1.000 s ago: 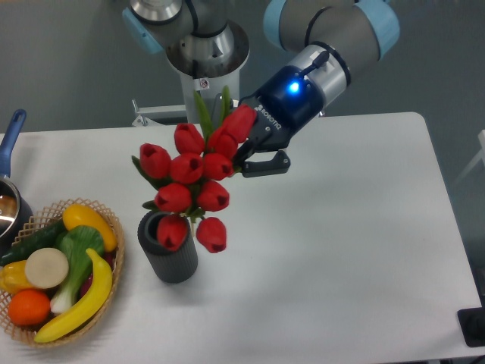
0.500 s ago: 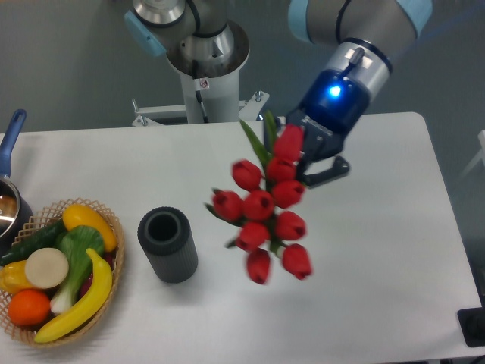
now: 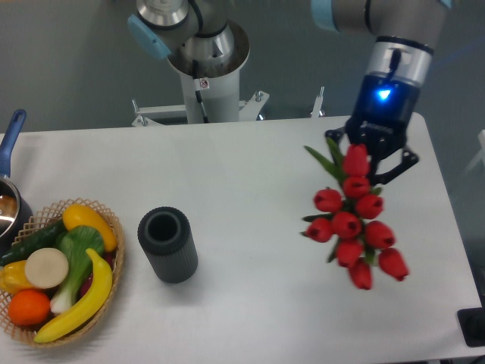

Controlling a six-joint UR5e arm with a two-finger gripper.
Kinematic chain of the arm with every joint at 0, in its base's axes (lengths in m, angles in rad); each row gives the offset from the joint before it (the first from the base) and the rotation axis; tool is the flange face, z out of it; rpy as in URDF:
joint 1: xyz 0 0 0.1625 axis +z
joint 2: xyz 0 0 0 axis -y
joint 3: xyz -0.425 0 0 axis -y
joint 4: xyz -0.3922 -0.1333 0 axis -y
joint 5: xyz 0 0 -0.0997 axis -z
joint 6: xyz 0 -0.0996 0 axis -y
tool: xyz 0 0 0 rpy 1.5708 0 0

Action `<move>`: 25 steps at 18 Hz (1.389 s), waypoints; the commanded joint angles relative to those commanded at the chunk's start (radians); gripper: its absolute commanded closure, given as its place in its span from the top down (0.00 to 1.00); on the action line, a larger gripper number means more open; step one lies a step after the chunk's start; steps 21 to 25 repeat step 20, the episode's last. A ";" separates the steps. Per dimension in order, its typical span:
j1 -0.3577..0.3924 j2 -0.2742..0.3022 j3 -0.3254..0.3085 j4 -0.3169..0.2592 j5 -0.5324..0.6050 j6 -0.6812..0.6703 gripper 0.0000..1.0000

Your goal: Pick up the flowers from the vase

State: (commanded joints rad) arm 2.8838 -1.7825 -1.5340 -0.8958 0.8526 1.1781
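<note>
Camera view shows the gripper (image 3: 370, 159) apparently clamped on the stems of the flowers (image 3: 355, 220), well right of the empty vase (image 3: 167, 244), so the grip should hold firm and travel smoothly to avoid swinging.

Glossy plastic-looking red tulip buds (image 3: 354, 220), matt ribbed dark grey cylinder vase (image 3: 168, 245), woven wicker basket (image 3: 115, 254), smooth matt white tabletop (image 3: 250, 189), shiny metal arm base (image 3: 203, 53).
</note>
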 joint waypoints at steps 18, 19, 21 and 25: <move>-0.129 -0.202 0.163 -0.181 0.680 0.006 0.25; -0.132 -0.209 0.164 -0.181 0.687 0.006 0.26; -0.133 -0.213 0.167 -0.180 0.695 0.006 0.26; -0.133 -0.213 0.167 -0.180 0.695 0.006 0.26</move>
